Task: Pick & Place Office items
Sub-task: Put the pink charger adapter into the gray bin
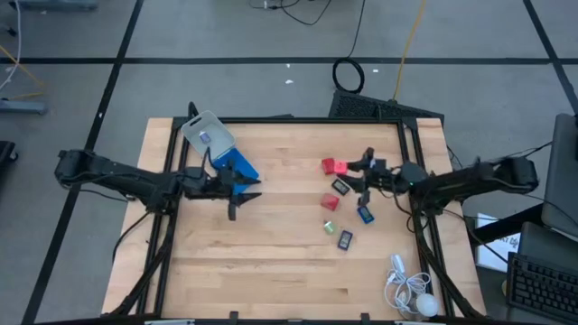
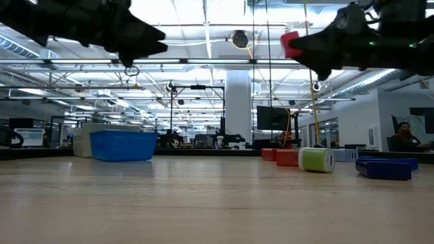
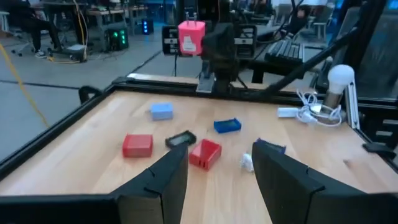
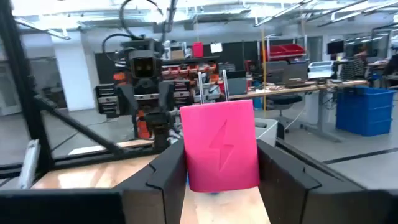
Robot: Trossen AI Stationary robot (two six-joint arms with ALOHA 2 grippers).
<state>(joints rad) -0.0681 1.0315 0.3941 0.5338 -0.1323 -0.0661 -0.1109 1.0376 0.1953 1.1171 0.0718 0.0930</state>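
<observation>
Above mid-table, right tool (image 4: 221, 168) holds red block (image 4: 221, 146).

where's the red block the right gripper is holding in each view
High view: the red block at the tip of the right gripper, table's right half.
Low view: upper right, raised.
Left wrist view: top, left of centre.
Right wrist view: centre, between the fingers.
Shared landmark: the blue tray.

Bright overhead strip lighting, soft shadows, wrist views slightly blurred
</observation>
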